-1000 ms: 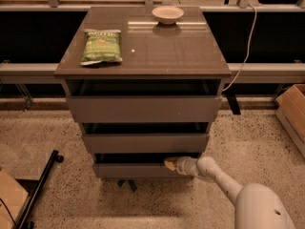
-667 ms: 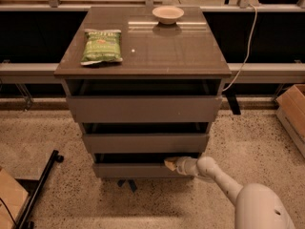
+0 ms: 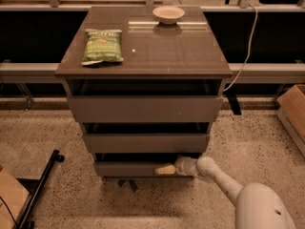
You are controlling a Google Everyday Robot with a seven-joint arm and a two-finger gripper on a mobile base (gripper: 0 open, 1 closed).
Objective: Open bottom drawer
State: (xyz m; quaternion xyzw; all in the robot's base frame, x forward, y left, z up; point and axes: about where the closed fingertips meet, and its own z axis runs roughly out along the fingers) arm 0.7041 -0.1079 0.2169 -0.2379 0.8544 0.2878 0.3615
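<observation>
The bottom drawer (image 3: 126,169) is the lowest and narrowest grey-brown flat front of the cabinet, just above the floor. A dark gap shows above its top edge. My gripper (image 3: 163,169) reaches in from the lower right on a white arm (image 3: 224,181). Its pale fingertips lie against the right part of the drawer front, at its top edge. The middle drawer (image 3: 145,142) and the widest top drawer (image 3: 144,109) sit above it.
A green snack bag (image 3: 102,46) and a small bowl (image 3: 168,14) sit on the cabinet top (image 3: 162,46). A black stand leg (image 3: 40,187) lies on the floor at left, cardboard boxes at far left (image 3: 9,199) and far right (image 3: 293,111). A white cable (image 3: 243,51) hangs at right.
</observation>
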